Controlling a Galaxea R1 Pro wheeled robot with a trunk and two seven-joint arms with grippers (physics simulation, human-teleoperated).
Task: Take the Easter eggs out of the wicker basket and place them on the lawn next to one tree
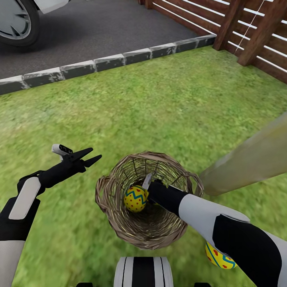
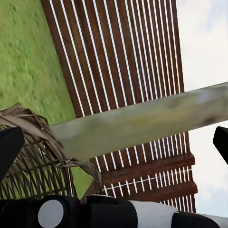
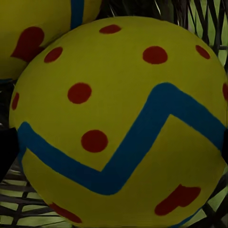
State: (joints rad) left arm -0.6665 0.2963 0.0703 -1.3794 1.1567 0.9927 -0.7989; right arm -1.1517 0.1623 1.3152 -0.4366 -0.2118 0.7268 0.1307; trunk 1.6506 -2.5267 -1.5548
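Head view: the basket (image 1: pixel 148 199) sits on the lawn (image 1: pixel 159 103) just beside the tree (image 1: pixel 251 159). The right arm reaches down into it, and the right gripper (image 1: pixel 146 190) is at an egg (image 1: pixel 136 198) on the basket floor, its pale wrist camera housing showing above it. Whether the fingers have closed on the egg cannot be told. A second egg (image 1: pixel 220 257) lies on the grass outside the basket, near the tree and partly under the right forearm. The left gripper (image 1: pixel 91 156) hovers over grass beside the basket with fingers spread, holding nothing.

Left wrist view: the basket rim (image 2: pixel 42 137), the trunk (image 2: pixel 142 123) and a slatted fence (image 2: pixel 118 52) behind.

Right wrist view: the egg (image 3: pixel 118 123) lies straight ahead, very close, with another egg (image 3: pixel 42 33) touching or just behind it. So the right arm is the nearer one, and the lift is likely upward out of the basket, then toward the tree.
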